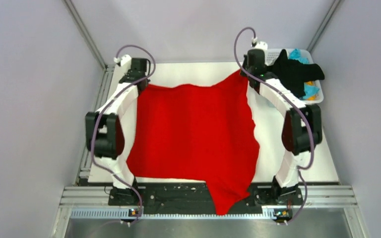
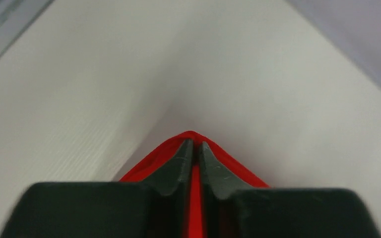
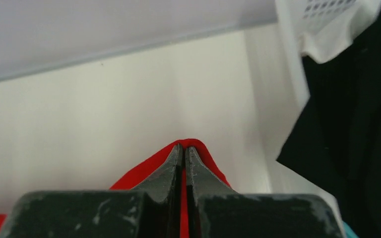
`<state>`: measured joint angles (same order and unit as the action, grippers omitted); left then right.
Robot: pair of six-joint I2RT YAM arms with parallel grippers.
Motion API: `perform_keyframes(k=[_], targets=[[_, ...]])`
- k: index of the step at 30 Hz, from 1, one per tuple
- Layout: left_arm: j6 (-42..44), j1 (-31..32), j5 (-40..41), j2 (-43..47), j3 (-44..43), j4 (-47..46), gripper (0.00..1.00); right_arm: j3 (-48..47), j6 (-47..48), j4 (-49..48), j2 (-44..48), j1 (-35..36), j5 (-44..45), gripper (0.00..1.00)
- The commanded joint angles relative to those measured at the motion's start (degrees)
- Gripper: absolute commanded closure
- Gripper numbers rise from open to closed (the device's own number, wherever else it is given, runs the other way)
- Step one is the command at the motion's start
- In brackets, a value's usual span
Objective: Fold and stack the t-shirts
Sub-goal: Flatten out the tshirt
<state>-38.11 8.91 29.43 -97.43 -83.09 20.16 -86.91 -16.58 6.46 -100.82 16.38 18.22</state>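
— Two corners of the red t-shirt (image 1: 193, 134) look pinched in the overhead view; which step is judged to be in hand?

— Spreading, it is judged; no fold is seen yet. The left end effector (image 1: 138, 84) is closed on the far edge at about 11 o'clock, and the right end effector (image 1: 246, 74) on a drawn-up corner at 1 o'clock. The shirt is laid across the middle of the white bench (image 1: 317, 158), and one tongue is draped over the near edge at 6 o'clock. At 2 o'clock a black t-shirt (image 1: 295, 74) is heaped in a white perforated basket (image 1: 276, 51), with cyan cloth (image 1: 297, 53) and orange cloth (image 1: 310, 83) beside it.

— What is shown by the left wrist view?

— Dark, scuffed fingers are shut on a thin ridge of red t-shirt (image 2: 149, 166), soft and matte, over smooth bench (image 2: 228, 74).

— And by the right wrist view?

— The same pinch is seen: a small peak of red t-shirt (image 3: 144, 171) is clamped. The black t-shirt (image 3: 357, 124) hangs at 3 o'clock over the basket wall (image 3: 290, 59).

— What is called for next?

— The far edge would probably have to be lowered evenly and kept taut. The draped tongue should be brought onto the bench before anything is released.
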Motion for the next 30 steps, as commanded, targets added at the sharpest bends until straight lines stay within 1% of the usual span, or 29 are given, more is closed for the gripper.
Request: perform_keyframes(k=[1,2,3,4,5,6,7,8,9,10,12,14,15,17,18,19,20,22,25,28,30], targets=[[-3.8,-3.3,-6.2,-12.6,-9.4,0.8,0.75,-5.1,-5.5,-9.0,-11.9,-2.3,-11.8,0.98],[-3.9,-4.0,-6.8,-15.3,-11.8,1.5,0.64,-8.0,-6.0,-8.0,-15.5,-2.8,-13.1,0.95],[-3.8,-4.5,-6.6,-17.7,-14.5,1.7,0.52,-11.9,-6.4,-6.9,-19.4,-3.3,-14.5,0.90],[-3.2,-4.9,-6.6,-19.5,-16.6,2.0,0.33,-15.7,-6.3,-4.3,-23.0,-3.7,-16.0,0.79],[-2.4,-5.2,-6.7,-20.8,-18.3,2.6,0.06,-20.0,-6.2,-2.2,-26.1,-3.9,-17.2,0.66],[-2.0,-5.3,-6.4,-21.4,-19.6,3.5,0.02,-24.0,-6.1,0.3,-28.8,-4.1,-17.9,0.56],[-1.5,-5.3,-6.0,-21.3,-19.9,3.8,0.01,-27.3,-6.1,3.2,-30.6,-4.1,-18.0,0.47],[-1.1,-5.3,-5.9,-20.4,-19.3,3.5,0.01,-29.5,-6.3,5.0,-31.6,-4.0,-18.0,0.35],[-1.0,-5.2,-6.1,-19.3,-18.0,2.9,0.01,-29.9,-6.5,5.8,-31.7,-4.1,-18.0,0.19],[-0.6,-5.2,-6.7,-17.8,-16.6,2.2,0.01,-29.3,-6.8,5.9,-31.1,-4.0,-19.4,0.10],[-0.9,-5.2,-9.4,-14.4,-12.8,1.7,0.01,-26.5,-8.1,5.4,-28.8,-3.9,-21.5,0.02],[-1.2,-5.3,-16.0,-10.7,-8.1,0.4,0.01,-22.4,-8.6,4.9,-26.1,-3.7,-25.0,0.01],[-1.4,-5.1,-21.0,-8.7,-5.3,-1.2,0.01,-20.2,-8.8,4.8,-24.2,-3.4,-26.6,0.01],[-1.7,-4.6,-32.9,-5.1,1.8,-6.6,0.01,-15.4,-8.7,4.1,-21.4,-2.6,-29.2,0.01],[-2.0,-3.7,-37.3,-3.4,5.2,-10.9,0.01,-12.6,-9.2,3.0,-20.1,-2.1,-29.6,0.01],[-2.2,-2.4,-39.8,-1.4,8.5,-13.4,0.01,-10.2,-9.9,1.8,-19.0,-1.6,-30.3,0.01],[-2.1,-0.6,-40.6,-0.5,11.0,-14.7,0.01,-8.3,-10.3,1.3,-18.4,-1.0,-30.9,0.01],[-1.4,3.8,-39.1,1.3,14.5,-15.1,0.01,-6.3,-10.8,1.3,-18.3,0.1,-30.9,0.01],[0.3,10.1,-38.6,1.2,16.6,-14.3,0.01,-5.5,-10.8,1.2,-19.6,1.6,-28.6,0.01],[-0.5,12.7,-38.1,1.5,20.4,-14.1,0.01,-5.5,-12.5,1.0,-21.6,2.0,-28.3,0.01],[-2.6,13.6,-38.5,2.4,26.0,-17.5,0.01,-5.5,-12.5,-0.3,-23.2,2.1,-30.1,0.01]])
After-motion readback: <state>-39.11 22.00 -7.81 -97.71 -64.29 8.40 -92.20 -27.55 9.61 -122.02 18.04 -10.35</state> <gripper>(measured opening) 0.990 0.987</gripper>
